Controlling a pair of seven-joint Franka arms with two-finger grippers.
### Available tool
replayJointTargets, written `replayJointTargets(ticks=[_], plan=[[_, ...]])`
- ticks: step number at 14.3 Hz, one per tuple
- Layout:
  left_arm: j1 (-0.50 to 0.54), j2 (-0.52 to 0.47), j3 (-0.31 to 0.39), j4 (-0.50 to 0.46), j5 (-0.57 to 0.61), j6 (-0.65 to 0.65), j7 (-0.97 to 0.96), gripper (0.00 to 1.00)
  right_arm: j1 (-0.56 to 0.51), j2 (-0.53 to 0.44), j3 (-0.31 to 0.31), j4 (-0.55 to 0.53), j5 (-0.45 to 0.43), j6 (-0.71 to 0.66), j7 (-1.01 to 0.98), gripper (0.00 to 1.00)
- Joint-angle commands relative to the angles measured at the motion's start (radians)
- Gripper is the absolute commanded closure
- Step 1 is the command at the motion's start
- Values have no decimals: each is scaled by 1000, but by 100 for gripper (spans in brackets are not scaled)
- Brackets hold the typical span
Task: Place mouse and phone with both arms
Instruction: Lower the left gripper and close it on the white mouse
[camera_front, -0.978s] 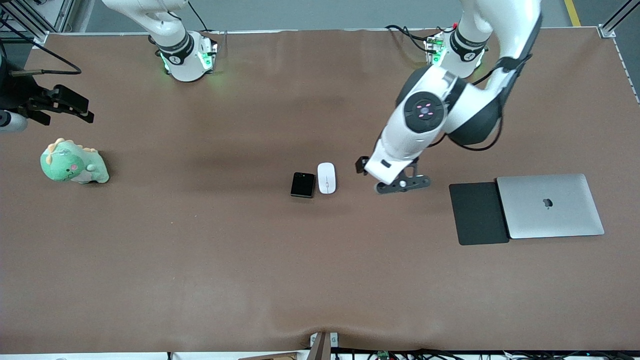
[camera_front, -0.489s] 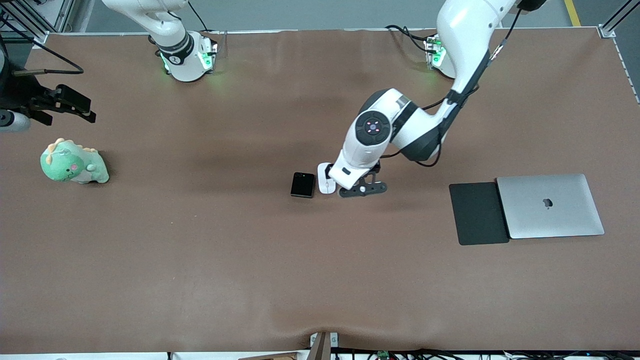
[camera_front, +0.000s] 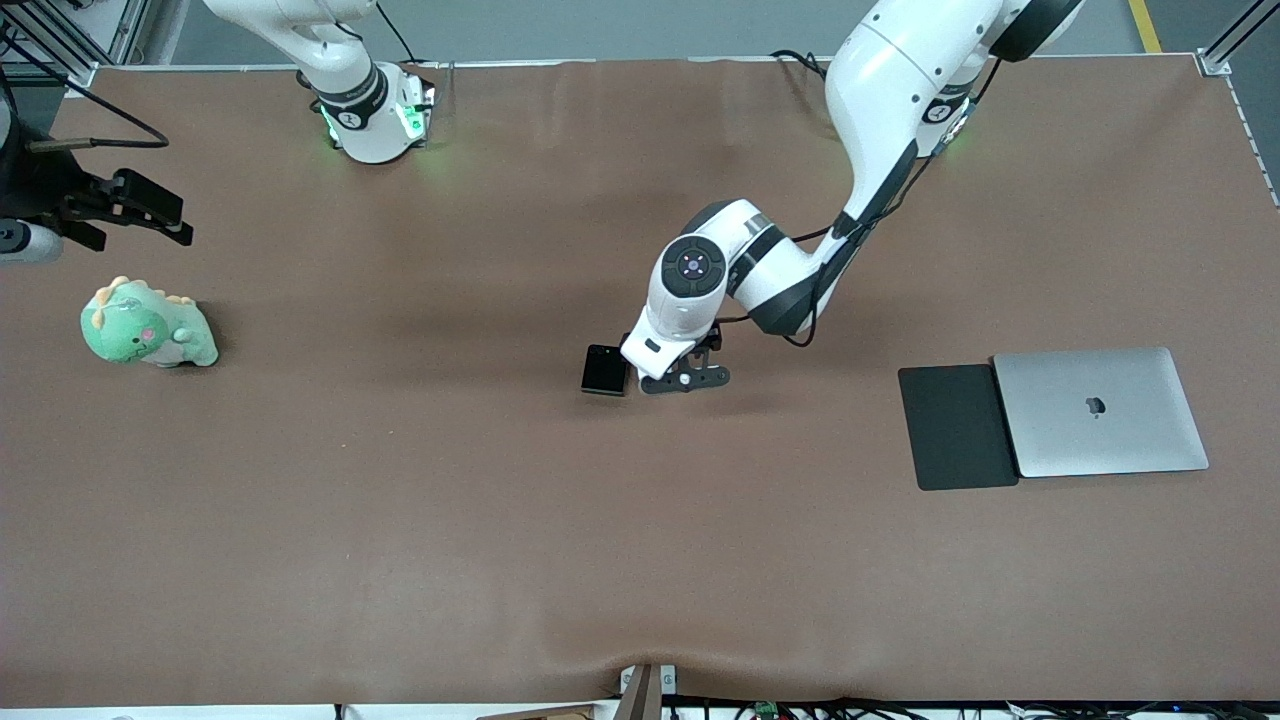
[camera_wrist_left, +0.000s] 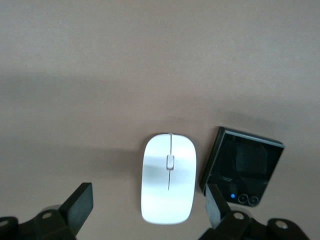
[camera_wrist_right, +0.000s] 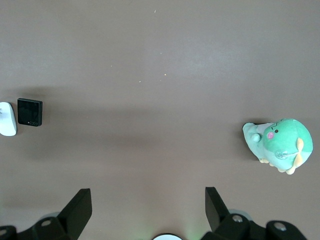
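Left gripper (camera_front: 655, 372): over the mouse at mid-table, fingers (camera_wrist_left: 80, 202) spread wide, one on each side of the mouse, gripping nothing; whether they touch it cannot be told.
Mouse (camera_wrist_left: 168, 177): white, lying flat on the table (camera_front: 400, 520), just beside the phone, toward the left arm's end from it; hidden under the left arm's wrist in the front view.
Phone (camera_front: 604, 370): black, flat on the table at centre, a narrow gap between it and the mouse in the left wrist view; its lenses and a small blue dot show at one end.
Right gripper (camera_front: 150, 212): up in the air at the right arm's end of the table, over bare table near the plush; arm waits. Fingers (camera_wrist_right: 77, 210) wide apart, holding nothing.
Plush (camera_front: 146, 326): green dinosaur toy on the table at the right arm's end, well apart from the phone.
Pad (camera_front: 955, 426): matte black, flat, toward the left arm's end, touching the laptop's edge.
Laptop (camera_front: 1100, 411): silver, closed, beside the pad.
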Motion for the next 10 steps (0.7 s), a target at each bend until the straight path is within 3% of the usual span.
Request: replayJointTargets(ticks=[1, 10], plan=[[-22, 45, 7, 32, 34, 49, -52, 5, 11, 5, -5, 10, -1, -1, -4, 0], [-116, 120, 85, 73, 45, 75, -98, 18, 5, 5, -5, 10, -1, -10, -7, 0]])
